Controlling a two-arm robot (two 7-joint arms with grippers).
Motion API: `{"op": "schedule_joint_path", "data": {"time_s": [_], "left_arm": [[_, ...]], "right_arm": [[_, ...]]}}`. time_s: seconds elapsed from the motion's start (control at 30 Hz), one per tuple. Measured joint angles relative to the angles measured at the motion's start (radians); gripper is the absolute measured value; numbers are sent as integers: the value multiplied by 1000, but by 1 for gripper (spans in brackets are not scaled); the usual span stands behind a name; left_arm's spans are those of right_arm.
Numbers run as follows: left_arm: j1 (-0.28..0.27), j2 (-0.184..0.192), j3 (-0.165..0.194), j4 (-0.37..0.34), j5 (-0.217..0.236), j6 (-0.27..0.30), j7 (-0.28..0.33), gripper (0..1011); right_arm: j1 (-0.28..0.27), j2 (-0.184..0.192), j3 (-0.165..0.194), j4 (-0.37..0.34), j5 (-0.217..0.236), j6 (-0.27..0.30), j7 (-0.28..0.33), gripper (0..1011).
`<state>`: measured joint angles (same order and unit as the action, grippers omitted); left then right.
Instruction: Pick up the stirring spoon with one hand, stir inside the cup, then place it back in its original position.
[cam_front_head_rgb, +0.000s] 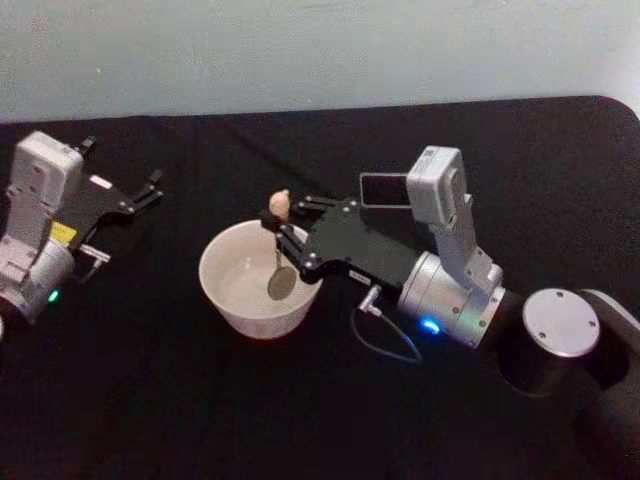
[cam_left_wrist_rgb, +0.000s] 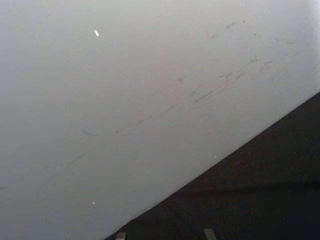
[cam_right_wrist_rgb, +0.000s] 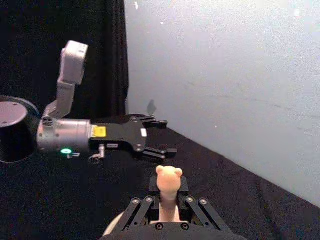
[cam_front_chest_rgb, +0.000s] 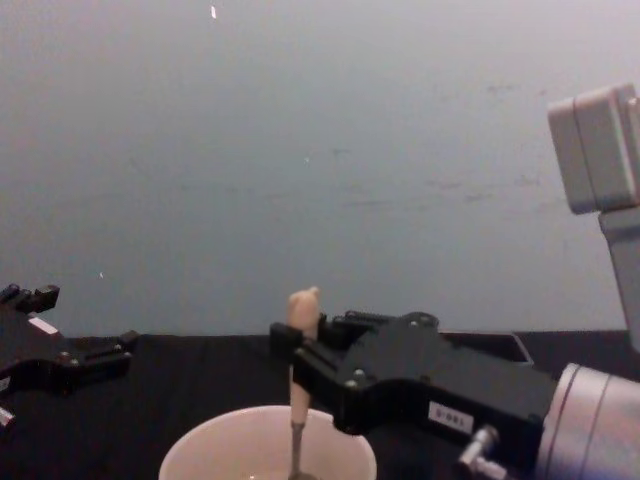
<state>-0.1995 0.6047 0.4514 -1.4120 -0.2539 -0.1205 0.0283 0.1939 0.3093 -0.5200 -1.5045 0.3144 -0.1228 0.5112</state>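
Observation:
The cup (cam_front_head_rgb: 212, 262), wide and cream-coloured, stands on the black table left of centre. The stirring spoon (cam_front_head_rgb: 280, 206) stands nearly upright in it, its bear-head top above the rim and its oval bowl (cam_front_head_rgb: 280, 284) down inside. My right gripper (cam_front_head_rgb: 283, 238) reaches in from the right and is shut on the spoon's handle just below the bear head. The chest view shows the spoon (cam_front_chest_rgb: 303, 308), the right gripper (cam_front_chest_rgb: 300, 365) and the cup (cam_front_chest_rgb: 200, 447) from the side. The bear head (cam_right_wrist_rgb: 168, 179) rises between the right gripper's fingers (cam_right_wrist_rgb: 145, 207). My left gripper (cam_front_head_rgb: 152, 190) rests open at the far left.
A dark square holder (cam_front_head_rgb: 385, 188) sits just behind the right gripper. A pale wall runs along the table's far edge. In the right wrist view the left gripper (cam_right_wrist_rgb: 167, 136) points toward the wall, with black cloth between them.

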Motion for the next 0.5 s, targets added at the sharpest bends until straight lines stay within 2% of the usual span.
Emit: {"op": "schedule_joint_path", "data": {"time_s": [0.2,0.5], "left_arm": [[0,0,0,0,0,0,0,1001],[0,0,0,0,0,0,0,1001]], "right_arm": [[-6,1,-14,-14,2,0,8,197],[7,-20,-45,-2,-5,-1,11,197]]}}
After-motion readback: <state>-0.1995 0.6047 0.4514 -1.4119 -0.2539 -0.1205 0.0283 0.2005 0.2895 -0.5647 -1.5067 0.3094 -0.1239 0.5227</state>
